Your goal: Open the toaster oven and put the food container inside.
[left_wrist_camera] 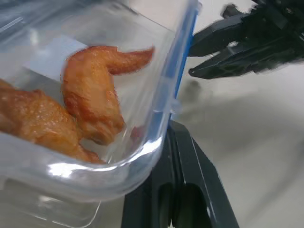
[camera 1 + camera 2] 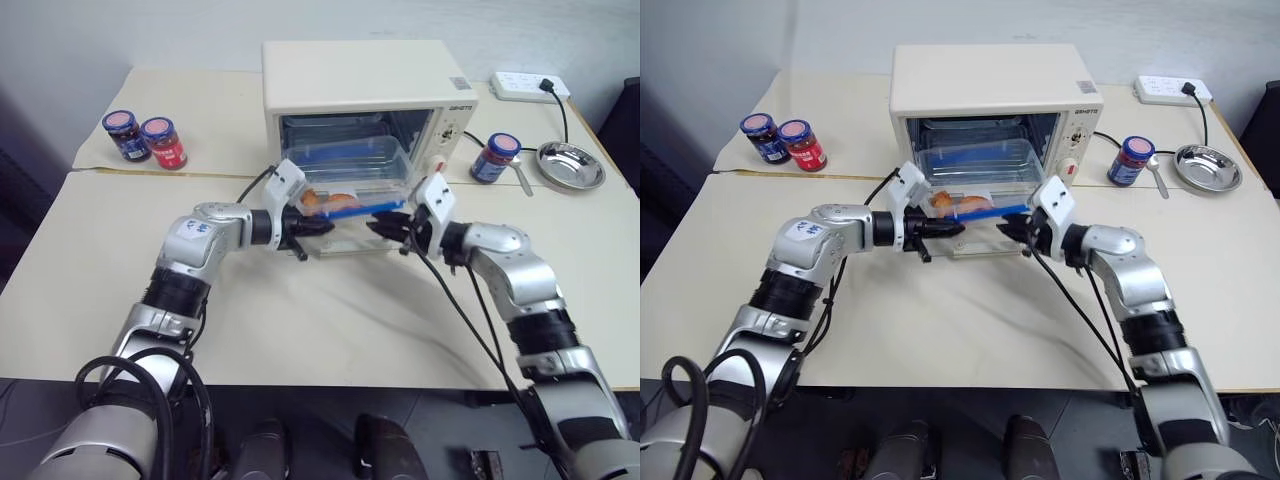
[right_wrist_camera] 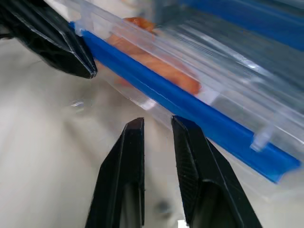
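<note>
Non-task items on the cream table (image 2: 330,330):
- Far left: two jars side by side, touching or nearly so. Blue-bodied jar (image 2: 124,135) on the left, red-bodied jar (image 2: 164,143) on the right, both upright, both with reddish lids.
- Far right: another blue jar (image 2: 496,158) with a red lid, upright. Just right of it a spoon (image 2: 522,175) lies on the table, beside a round steel bowl (image 2: 570,165).
- Far right corner: white power strip (image 2: 529,87) with a black plug and a black cable (image 2: 562,115) running to the far side of the bowl, then left behind the blue jar to the oven.
- A seam runs left to right where two tabletops meet, just near of the left jars.
</note>
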